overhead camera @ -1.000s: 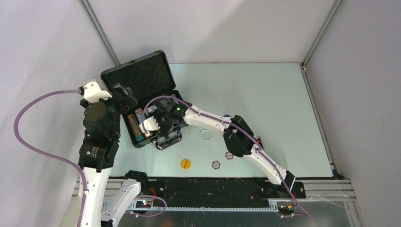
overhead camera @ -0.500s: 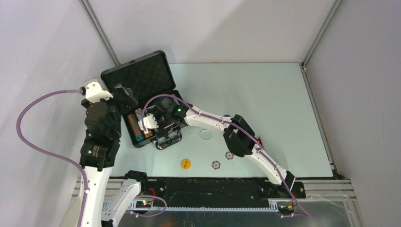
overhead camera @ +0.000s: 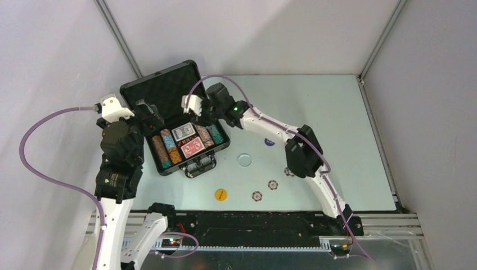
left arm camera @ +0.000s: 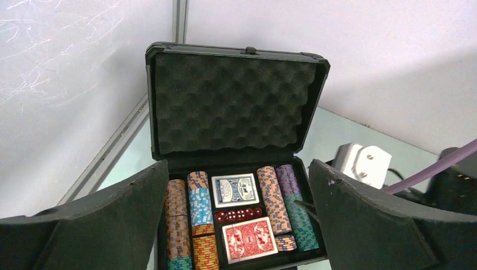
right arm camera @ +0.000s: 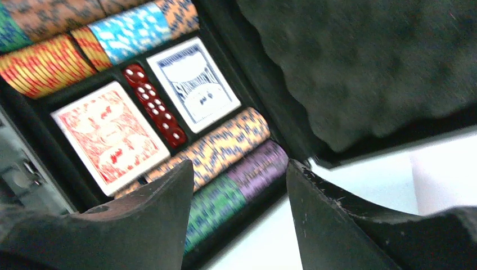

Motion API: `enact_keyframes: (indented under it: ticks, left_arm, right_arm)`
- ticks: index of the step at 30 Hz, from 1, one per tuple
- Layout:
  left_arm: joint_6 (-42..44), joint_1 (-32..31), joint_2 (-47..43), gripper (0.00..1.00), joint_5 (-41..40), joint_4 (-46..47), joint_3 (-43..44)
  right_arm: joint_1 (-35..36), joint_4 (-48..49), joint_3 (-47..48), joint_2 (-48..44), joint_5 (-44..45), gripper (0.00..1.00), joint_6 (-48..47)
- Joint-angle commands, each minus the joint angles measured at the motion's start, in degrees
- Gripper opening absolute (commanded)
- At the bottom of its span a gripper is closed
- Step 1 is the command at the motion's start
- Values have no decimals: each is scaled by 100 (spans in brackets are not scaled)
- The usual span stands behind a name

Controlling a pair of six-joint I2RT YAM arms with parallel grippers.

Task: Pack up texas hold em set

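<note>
The black foam-lined case (overhead camera: 163,89) of the texas hold em set lies open at the table's left. Rows of striped chips (left arm camera: 199,198), a blue deck (left arm camera: 235,190), a red deck (left arm camera: 249,239) and red dice (left arm camera: 240,214) fill its tray. My left gripper (left arm camera: 239,225) stands wide open just left of the case (overhead camera: 147,116), holding nothing. My right gripper (right arm camera: 241,169) hovers over the case's far right edge (overhead camera: 207,115), by the purple and green chip row (right arm camera: 242,185). It is open and empty.
Loose on the table right of the case are a clear disc (overhead camera: 244,160), a blue disc (overhead camera: 269,142), a yellow disc (overhead camera: 221,194) and striped chips (overhead camera: 257,196) (overhead camera: 273,184). Another chip (overhead camera: 288,171) lies beside the right arm. Walls close off the left and back.
My right gripper has lifted off the tray's front and swung back toward the lid, uncovering the decks and chips. The left arm has stayed put.
</note>
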Motion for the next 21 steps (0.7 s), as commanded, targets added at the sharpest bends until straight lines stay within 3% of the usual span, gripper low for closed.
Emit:
enact_keyframes:
  ticks: [1, 21]
  left_arm:
    - [136, 70, -4, 100, 67, 154, -39]
    - [130, 110, 12, 100, 108, 172, -60]
  right_arm:
    - [-126, -141, -326, -445, 77, 66, -31]
    - [228, -42, -468, 97, 670, 68, 197]
